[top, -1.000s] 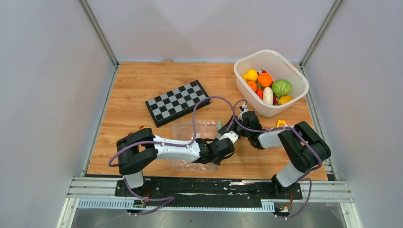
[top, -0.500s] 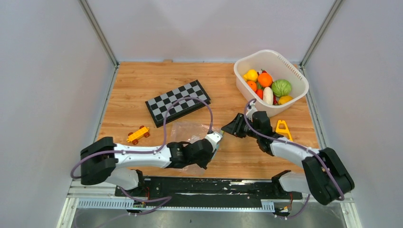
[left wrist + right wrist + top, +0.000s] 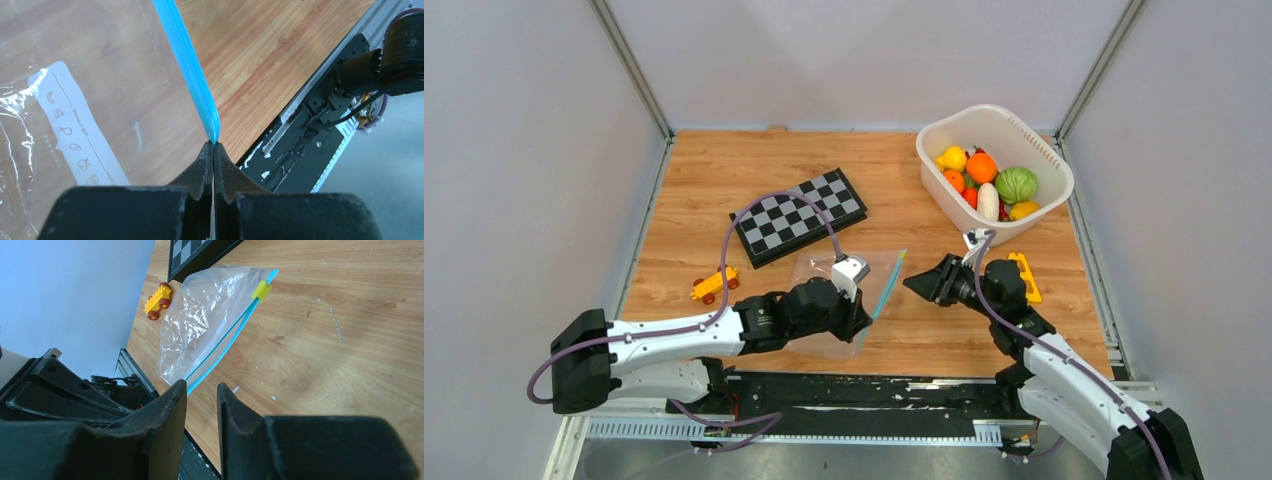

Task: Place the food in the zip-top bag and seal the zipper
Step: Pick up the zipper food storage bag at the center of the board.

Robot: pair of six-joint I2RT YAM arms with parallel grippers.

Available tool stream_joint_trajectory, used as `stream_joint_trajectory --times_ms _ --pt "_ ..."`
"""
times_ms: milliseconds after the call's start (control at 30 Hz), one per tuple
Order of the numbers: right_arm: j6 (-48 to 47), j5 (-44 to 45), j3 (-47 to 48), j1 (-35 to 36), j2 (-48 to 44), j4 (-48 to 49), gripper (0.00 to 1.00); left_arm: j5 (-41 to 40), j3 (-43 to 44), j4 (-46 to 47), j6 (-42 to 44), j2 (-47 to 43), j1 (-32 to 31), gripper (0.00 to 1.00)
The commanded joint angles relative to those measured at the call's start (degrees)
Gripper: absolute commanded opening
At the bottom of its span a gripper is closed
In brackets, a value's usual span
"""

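Observation:
The clear zip-top bag (image 3: pixel 829 300) is partly raised over the table's near middle. Its teal zipper (image 3: pixel 888 285) runs along its right edge, with a yellow slider (image 3: pixel 261 291) near the far end. My left gripper (image 3: pixel 864 318) is shut on the near end of the zipper (image 3: pixel 187 65), pinched at the fingertips (image 3: pixel 214 145). My right gripper (image 3: pixel 921 284) is slightly open and empty, just right of the zipper and apart from it; in its wrist view (image 3: pixel 201 390) the bag (image 3: pixel 205 320) lies ahead. The food, an orange (image 3: pixel 981 167), cabbage (image 3: pixel 1015 184), radish (image 3: pixel 988 201) and lemon (image 3: pixel 952 158), sits in the basket.
The white basket (image 3: pixel 946 210) stands at the far right. A folded chessboard (image 3: pixel 799 214) lies behind the bag. A yellow toy car (image 3: pixel 714 284) is left of the bag. A yellow triangular piece (image 3: pixel 1024 275) lies by my right arm.
The two grippers were together at the bag's edge. My right gripper has risen. My left arm has risen too, and the zipper now shows as a straight strip.

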Motion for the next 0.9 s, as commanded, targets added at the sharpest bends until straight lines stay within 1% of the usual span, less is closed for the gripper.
stream_joint_trajectory --times_ms 0,200,333,400,500,700,867 --pt "1.6 -0.9 -0.2 -0.1 -1.3 -0.9 0.3 0.9 -0.2 4.5 -1.8 -1.3 0.1 0.01" --pt "3.4 -2.2 0.6 -0.1 5.2 2.3 0.29 1.2 0.4 4.9 -1.7 -0.7 0.1 0.01" --pt "5.9 -4.6 -0.1 -0.1 8.8 9.9 0.29 0.9 0.3 5.0 -1.7 -0.6 0.1 0.01" --pt "6.2 -5.3 0.6 -0.1 9.8 10.7 0.29 0.7 0.3 5.0 -1.7 -0.5 0.1 0.01" --pt "6.0 -5.0 1.4 -0.1 9.4 9.3 0.3 0.1 0.4 4.8 -1.7 -0.2 0.1 0.01" --pt "7.4 -3.2 0.4 -0.1 5.6 7.2 0.33 -0.7 0.4 5.0 -1.5 -0.3 0.1 0.01" --pt "8.4 -4.2 1.2 0.0 6.5 8.3 0.33 0.0 0.9 5.1 -0.9 0.0 0.1 0.01"
